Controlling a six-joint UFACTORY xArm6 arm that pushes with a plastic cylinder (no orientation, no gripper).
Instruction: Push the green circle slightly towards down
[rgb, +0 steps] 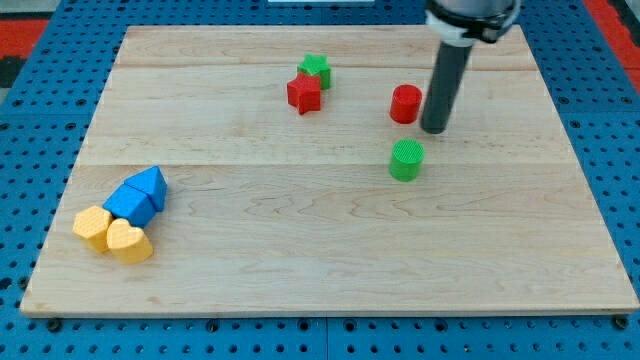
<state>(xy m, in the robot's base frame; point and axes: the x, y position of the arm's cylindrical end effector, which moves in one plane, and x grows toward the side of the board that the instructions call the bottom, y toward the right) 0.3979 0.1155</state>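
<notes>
Board: a pale wooden table top (330, 250) made of planks, set on a blue perforated surface.
Green circle: the small green cylinder block (406, 160) sits right of centre, standing free.
My tip: the dark rod's lower end (434, 130) rests just above and slightly to the view's right of the green circle, near it but apparently not touching.
Claw: there is none on this arm, only the plain rod, so nothing opens or closes.
Neighbours: a red cylinder block (405, 104) stands just to the left of the rod; a red star block (304, 93) and a green star block (315, 69) touch each other further left.
Far corner: two blue blocks (138, 196) and two yellow blocks (112, 235) huddle at lower left.
Doing it well: I'd shift the tip a little leftward to sit squarely above the green circle, then ease downward briefly, or it may skid left.
</notes>
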